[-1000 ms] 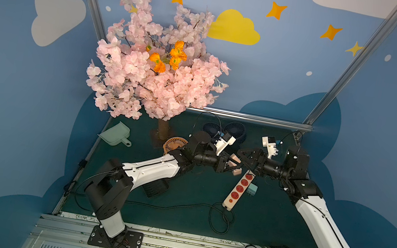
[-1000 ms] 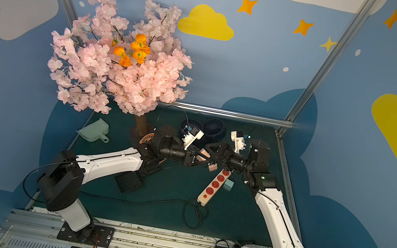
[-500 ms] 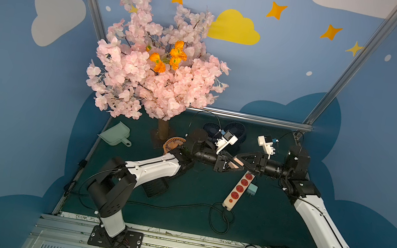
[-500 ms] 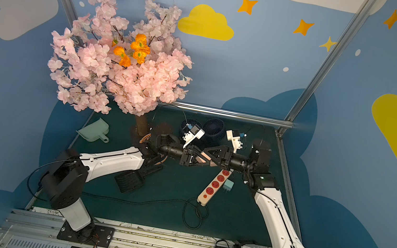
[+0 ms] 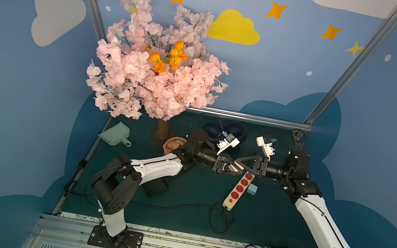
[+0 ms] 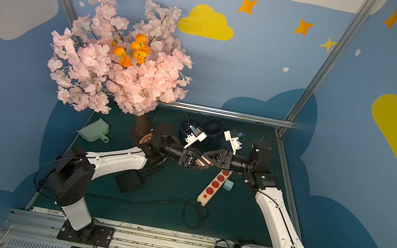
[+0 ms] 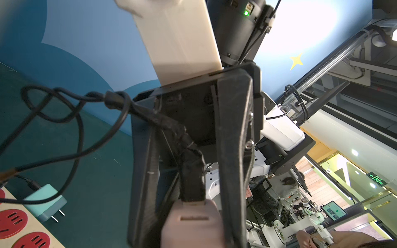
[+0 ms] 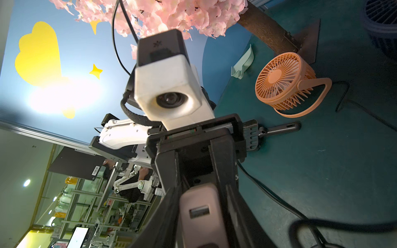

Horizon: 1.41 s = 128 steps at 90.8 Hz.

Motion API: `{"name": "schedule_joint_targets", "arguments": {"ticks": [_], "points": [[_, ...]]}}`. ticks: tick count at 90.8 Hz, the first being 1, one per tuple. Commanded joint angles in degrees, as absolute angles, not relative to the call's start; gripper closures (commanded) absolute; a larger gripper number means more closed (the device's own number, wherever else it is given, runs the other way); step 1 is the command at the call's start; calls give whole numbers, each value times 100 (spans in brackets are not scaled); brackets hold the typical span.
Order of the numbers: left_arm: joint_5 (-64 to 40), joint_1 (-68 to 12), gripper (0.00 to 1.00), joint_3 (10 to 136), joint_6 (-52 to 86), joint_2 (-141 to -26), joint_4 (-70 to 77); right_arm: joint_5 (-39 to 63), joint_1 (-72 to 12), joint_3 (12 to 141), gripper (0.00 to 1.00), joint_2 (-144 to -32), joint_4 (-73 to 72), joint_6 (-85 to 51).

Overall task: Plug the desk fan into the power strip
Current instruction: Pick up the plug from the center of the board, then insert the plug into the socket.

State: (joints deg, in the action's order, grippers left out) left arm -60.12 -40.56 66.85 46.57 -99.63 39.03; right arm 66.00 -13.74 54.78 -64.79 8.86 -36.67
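Note:
Both grippers meet in mid-air above the far end of the power strip (image 5: 236, 192), a cream bar with red sockets lying on the green mat. My left gripper (image 5: 237, 170) is shut on a pink plug adapter (image 5: 235, 167), and a black cord leaves it in the left wrist view. My right gripper (image 5: 237, 164) faces it from the other side, its fingers closed against the same pink adapter (image 8: 202, 216). An orange desk fan (image 5: 174, 144) stands behind the left arm by the tree trunk, and it is plain in the right wrist view (image 8: 283, 83).
A teal adapter (image 5: 252, 190) lies beside the strip. Two navy fans (image 5: 214, 130) stand at the back. The pink blossom tree (image 5: 154, 72) overhangs the back left. A mint dustpan (image 5: 116, 133) lies at the left, a black pad (image 5: 154, 187) under the left arm, and a coiled black cord (image 5: 220, 218) in front.
My right gripper has stayed beside the left one, and its fingers have closed onto the pink adapter. The left gripper has kept its hold.

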Motion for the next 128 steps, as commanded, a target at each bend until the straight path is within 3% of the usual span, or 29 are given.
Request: {"name": "schedule_joint_targets", "arguments": {"ticks": [1, 21, 41, 50, 62, 75, 86, 109, 128], "points": [[-5688, -3939, 98, 6829, 4879, -10182, 4503, 7374, -1510, 5649, 55, -6355, 1540, -3341], [-5709, -3913, 98, 6805, 5163, -10283, 4889, 7602, -1509, 5859, 58, -6434, 2363, -2498], [-5710, -3907, 96, 6772, 5232, -10284, 4992, 7575, -1510, 5854, 80, -6565, 2566, -2221], [-5631, -3870, 73, 6685, 5191, -10238, 4997, 7258, -1461, 5868, 83, -6598, 2510, -2254], [-5291, -3780, 29, 6301, 5055, -10044, 5001, 6567, -1373, 5861, 83, -6668, 2294, -2439], [-4742, -3640, 12, 5618, 4820, -9630, 4925, 5774, -1335, 5893, 83, -6829, 2013, -2589], [-4221, -3578, 8, 5134, 4325, -9182, 4282, 5040, -1339, 6119, 83, -7006, 2077, -2229], [-2862, -3805, 7, 4520, 3752, -8501, 2807, 1819, -1718, 6599, 85, -7407, 3032, -1433], [-2199, -4493, 8, 4491, 3680, -8760, 2275, 553, -2387, 6175, 86, -7585, 2398, -1787]]}}
